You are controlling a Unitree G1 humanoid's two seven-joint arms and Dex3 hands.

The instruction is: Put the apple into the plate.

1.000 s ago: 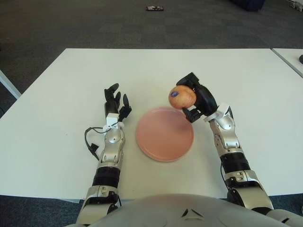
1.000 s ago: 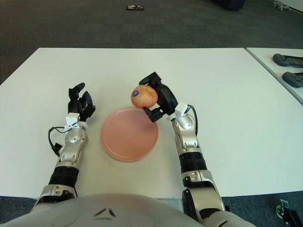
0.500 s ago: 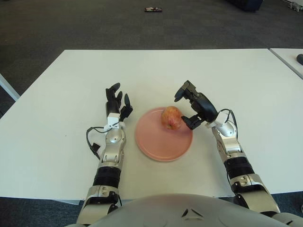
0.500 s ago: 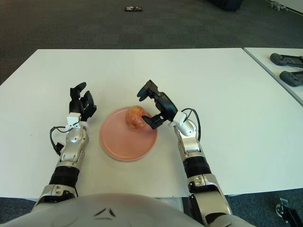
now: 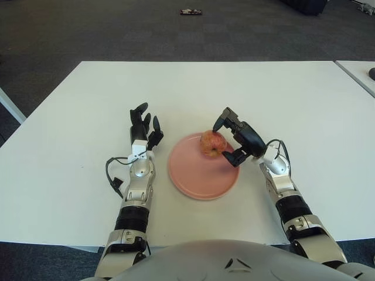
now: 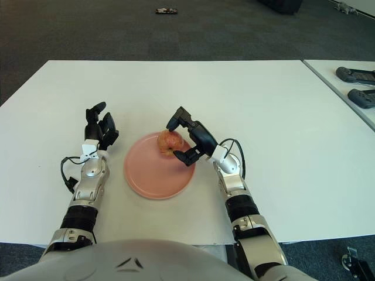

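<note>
A red-yellow apple (image 5: 212, 144) sits on the back right part of the pink plate (image 5: 196, 178), near the rim. My right hand (image 5: 224, 141) is just to the apple's right. Its fingers are spread, with one fingertip (image 5: 218, 123) above the apple and the thumb tip near the plate's right rim. The hand is not closed on the apple. My left hand (image 5: 142, 130) shows to the left of the plate, fingers relaxed and pointing away from me, holding nothing.
The white table (image 5: 70, 134) stretches wide to the left, right and behind the plate. A second table at the far right carries dark devices (image 6: 355, 75). A small dark object (image 5: 191, 11) lies on the carpet beyond.
One second ago the right hand held the apple above the plate's rim. It let the apple go onto the plate, then lowered, with its fingers spread beside the apple. The left hand stayed put.
</note>
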